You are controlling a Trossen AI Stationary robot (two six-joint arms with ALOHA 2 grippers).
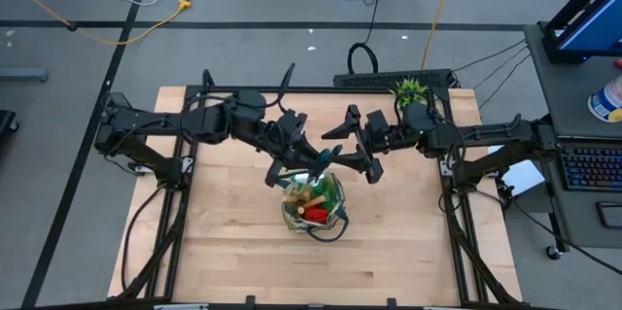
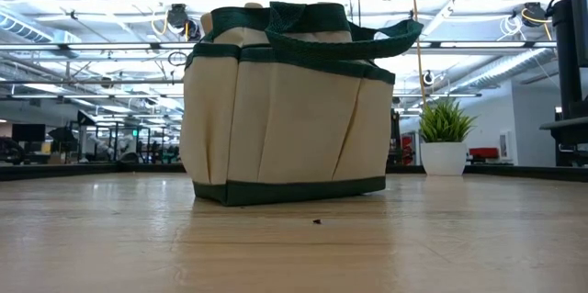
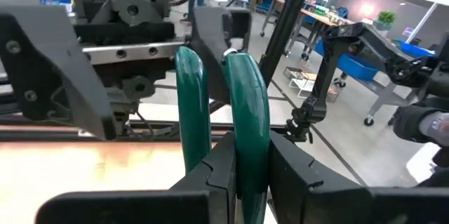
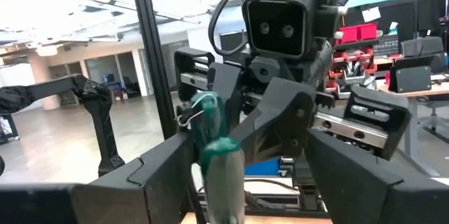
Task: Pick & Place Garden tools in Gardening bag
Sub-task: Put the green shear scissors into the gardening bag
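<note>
**Q:** Where is the gardening bag [image 1: 313, 205]?

**A:** It sits upright near the middle of the wooden tabletop [image 1: 224, 242]. From above, wooden handles and something red show inside it. From table height it is a beige tote with dark green trim and loop handles.

**Q:** What are the arms doing?

**A:** Both meet above the bag's far rim. The left gripper [image 1: 292, 162] is clenched on a green-handled tool [image 3: 242, 104], its two green grips squeezed between the fingers. The right gripper [image 1: 362, 159] faces it with fingers spread wide; the same tool stands between them, and I cannot tell whether they touch it.

**Q:** Anything else?

**A:** A small potted plant [image 2: 445, 137] stands at the tabletop's far right corner.
</note>
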